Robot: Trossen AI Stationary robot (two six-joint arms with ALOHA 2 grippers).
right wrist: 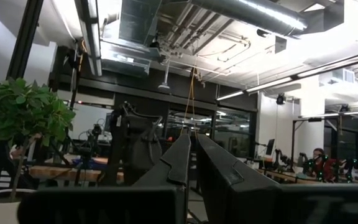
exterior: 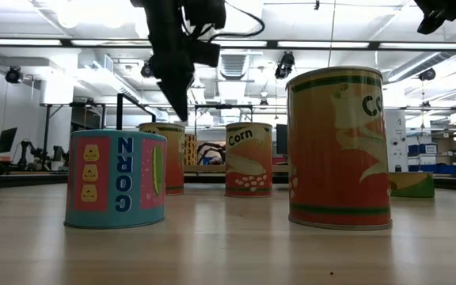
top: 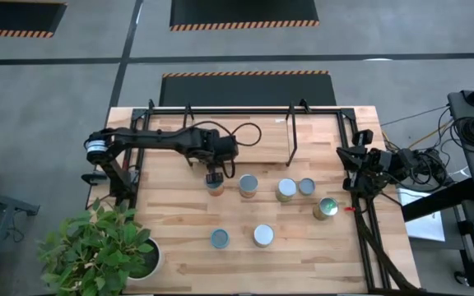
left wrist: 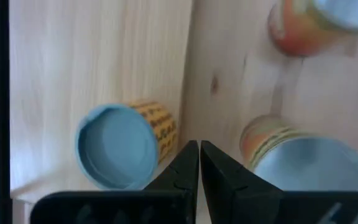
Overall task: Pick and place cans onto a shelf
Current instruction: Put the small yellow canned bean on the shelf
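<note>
With its fingers pressed together and empty, the left gripper (top: 213,176) hangs over the orange can (top: 214,186) mid-table, seemingly just above it; descending closed would knock it toward the neighbouring can (top: 248,186), not grasp it.

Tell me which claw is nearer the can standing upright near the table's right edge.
Right. The right claw waits just behind the upright can; the left claw hangs several cans away, over another can.
</note>
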